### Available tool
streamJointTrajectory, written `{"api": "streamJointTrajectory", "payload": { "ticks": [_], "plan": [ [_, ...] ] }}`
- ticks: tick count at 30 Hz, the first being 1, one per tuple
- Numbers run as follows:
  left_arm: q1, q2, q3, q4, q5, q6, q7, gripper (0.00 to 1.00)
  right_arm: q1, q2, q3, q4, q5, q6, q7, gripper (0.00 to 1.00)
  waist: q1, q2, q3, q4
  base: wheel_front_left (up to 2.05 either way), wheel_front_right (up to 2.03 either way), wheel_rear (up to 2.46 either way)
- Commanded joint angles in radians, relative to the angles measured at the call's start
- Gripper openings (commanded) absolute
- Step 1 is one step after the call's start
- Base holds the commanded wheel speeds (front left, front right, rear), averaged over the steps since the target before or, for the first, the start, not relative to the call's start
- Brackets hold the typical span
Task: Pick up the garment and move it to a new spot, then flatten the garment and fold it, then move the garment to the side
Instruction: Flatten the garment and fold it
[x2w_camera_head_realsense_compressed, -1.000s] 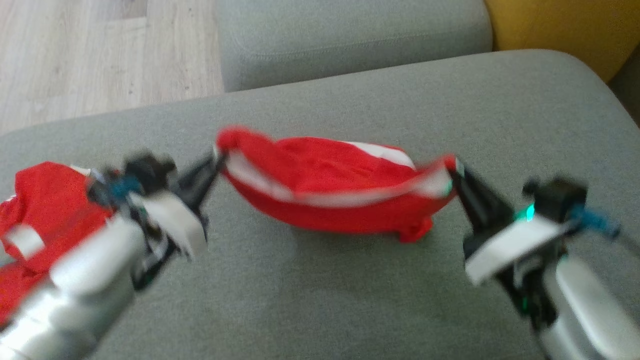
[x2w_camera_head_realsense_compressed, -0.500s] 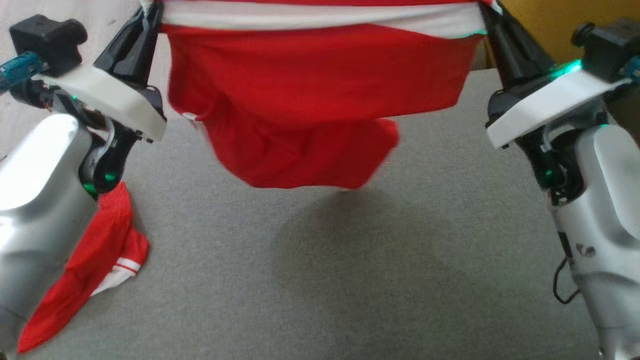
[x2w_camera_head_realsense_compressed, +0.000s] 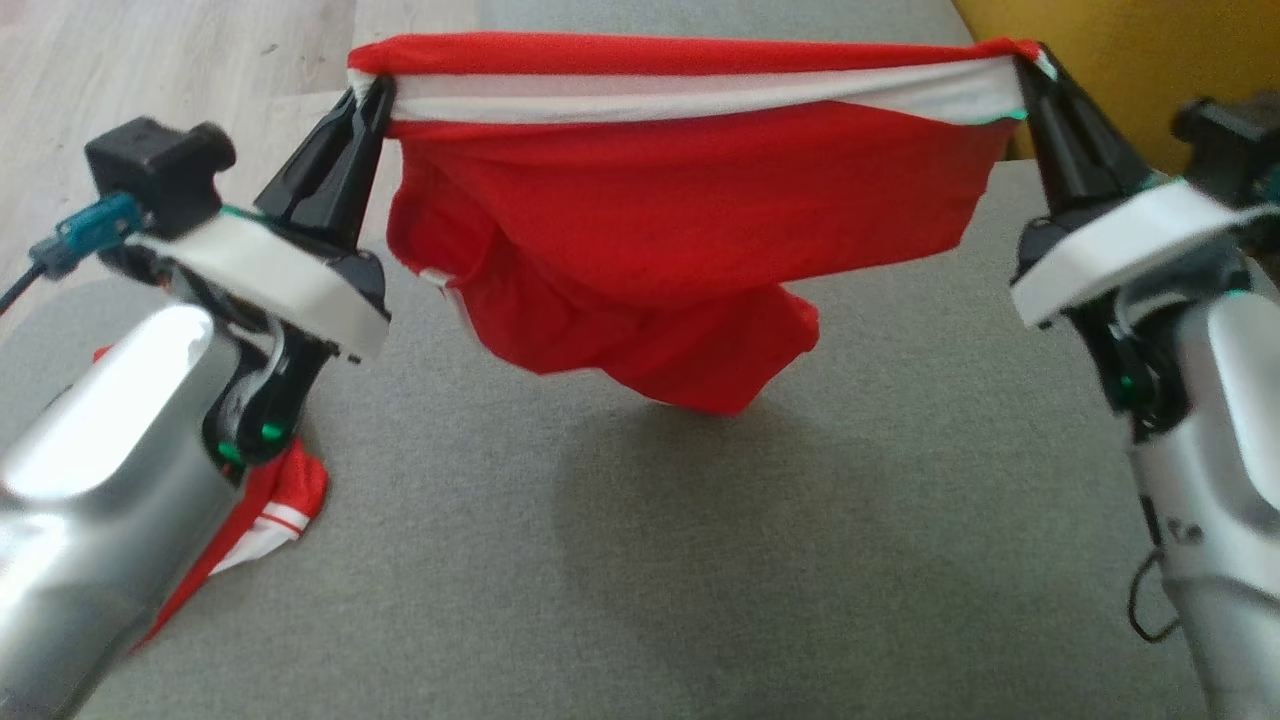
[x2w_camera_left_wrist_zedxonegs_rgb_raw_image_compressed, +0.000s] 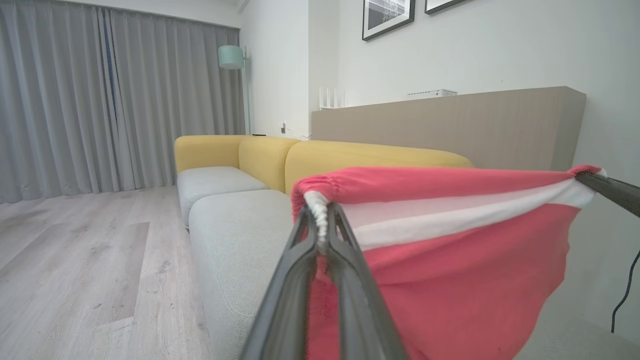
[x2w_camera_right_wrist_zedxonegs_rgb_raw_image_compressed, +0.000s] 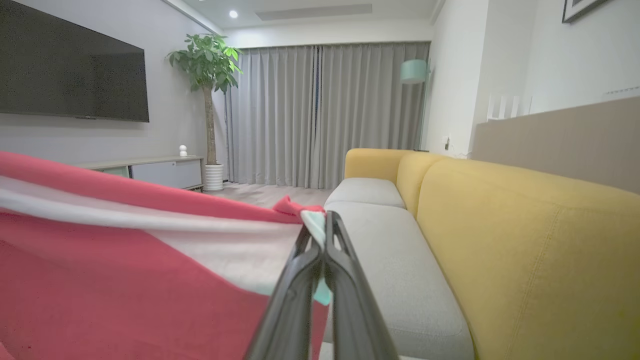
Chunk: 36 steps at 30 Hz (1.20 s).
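Pickup is judged complete: the red garment (x2w_camera_head_realsense_compressed: 690, 220) hangs above the grey sofa cushion (x2w_camera_head_realsense_compressed: 700, 580), stretched by its white-banded edge between the two claws. The left gripper (x2w_camera_head_realsense_compressed: 372, 95) and right gripper (x2w_camera_head_realsense_compressed: 1025, 68) are each pinched tight on one end of that band. Placing, flattening, folding and setting aside are not yet done. Below the taut band the cloth sags, bunched and creased.
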Motion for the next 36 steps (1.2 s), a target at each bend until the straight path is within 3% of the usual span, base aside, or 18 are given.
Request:
{"api": "streamJointTrajectory", "payload": {
  "ticks": [1,10,16,21,25,32,36],
  "plan": [
    [-0.034,0.061,0.058,-0.037,-0.004,0.019,-0.002,0.00,-0.015,-0.012,-0.009,-0.057,-0.012,-0.001,0.002,0.00,0.0000,0.0000,-0.002,0.002,0.00,0.00,0.00],
    [0.084,0.148,0.097,-0.311,-0.032,0.158,0.001,0.00,0.165,0.005,-0.135,-0.340,-0.048,-0.001,0.142,0.00,0.0000,0.0000,0.011,0.011,0.00,0.00,0.00],
    [0.089,0.164,0.091,-0.379,-0.041,0.188,0.044,0.00,0.200,0.029,-0.160,-0.447,-0.082,-0.001,0.237,0.00,0.0000,0.0000,0.057,0.003,0.00,0.00,0.00],
    [0.003,0.123,0.093,-0.295,-0.059,0.156,0.087,0.00,0.081,0.017,-0.139,-0.337,-0.091,-0.001,0.227,0.00,0.0000,0.0000,0.151,-0.011,0.00,0.00,0.00],
    [-0.135,0.080,0.093,-0.150,-0.037,0.101,0.113,0.00,-0.106,0.010,-0.116,-0.165,-0.109,-0.001,0.158,0.00,0.0000,0.0000,0.259,-0.024,0.00,0.00,0.00],
    [-0.429,-0.012,0.146,0.159,0.006,0.000,0.047,0.00,-0.492,0.054,-0.122,0.166,-0.124,-0.001,-0.089,0.00,0.0000,0.0000,0.410,-0.060,0.00,0.00,0.00],
    [-0.544,-0.072,0.165,0.279,0.028,-0.054,-0.039,0.00,-0.619,0.057,-0.156,0.312,-0.169,-0.001,-0.220,0.00,0.0000,0.0000,0.456,-0.064,0.00,0.00,0.00]
  ]
}}
